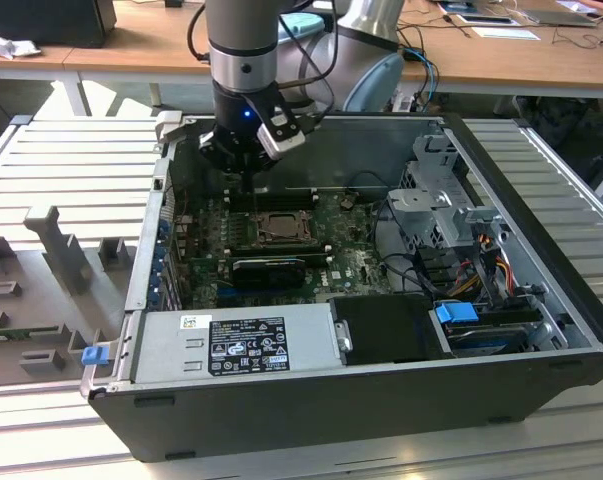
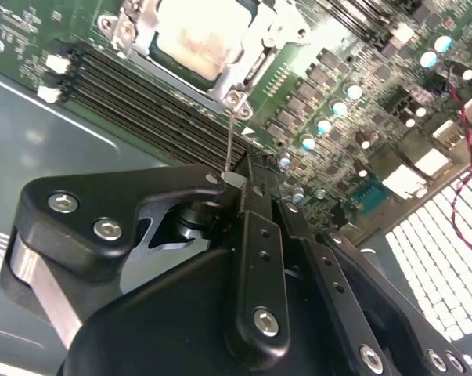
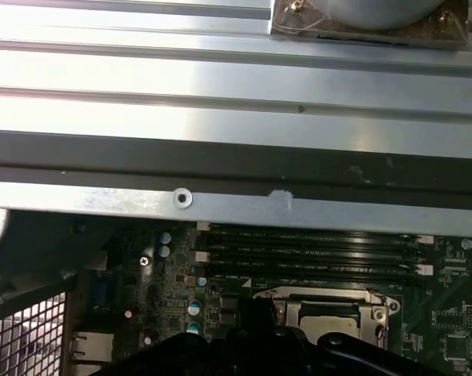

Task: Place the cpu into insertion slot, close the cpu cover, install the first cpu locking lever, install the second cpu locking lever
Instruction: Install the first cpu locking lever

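One pincer point(image 2: 243, 176) pinching locking lever point(image 2: 230, 133); print unreadable.

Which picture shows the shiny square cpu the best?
The second wrist view: the cpu sits large and bright under its cover, just beyond the tool. The first wrist view shows it partly behind the tool; the exterior view shows it tiny, inside the case.

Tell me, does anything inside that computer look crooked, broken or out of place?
Nothing looks broken or spilled. The cpu lies flat in its socket under the cover. One thin wire lever sticks up from the socket's corner towards the gripper instead of lying flat, so it seems not yet latched.
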